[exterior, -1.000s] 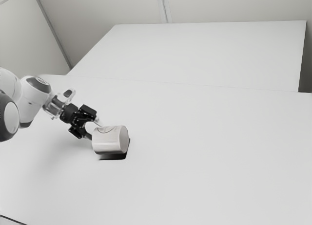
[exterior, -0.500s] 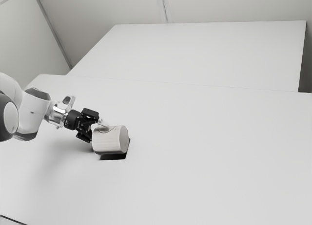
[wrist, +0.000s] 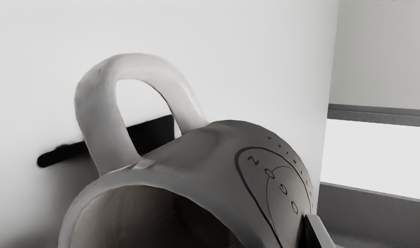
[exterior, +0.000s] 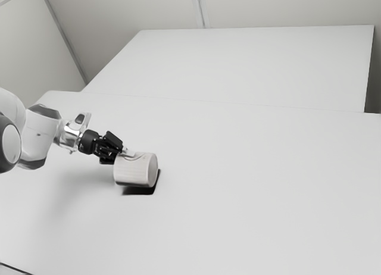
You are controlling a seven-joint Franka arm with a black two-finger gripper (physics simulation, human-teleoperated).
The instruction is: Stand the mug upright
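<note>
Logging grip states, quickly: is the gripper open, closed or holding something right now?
Gripper: at the open end of the mug lying on its side; open or closed can't be told.

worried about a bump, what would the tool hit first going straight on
Most likely the mug: the tool is right by its rim, aimed roughly along its side. Which part it would touch first is unclear in depth.

From my side and well back, the exterior view looks down with my arm (exterior: 38, 132) entering at nine o'clock — my wrist view peers closely across the mug (exterior: 136, 171), both sharing it and the table (exterior: 250, 186).
</note>
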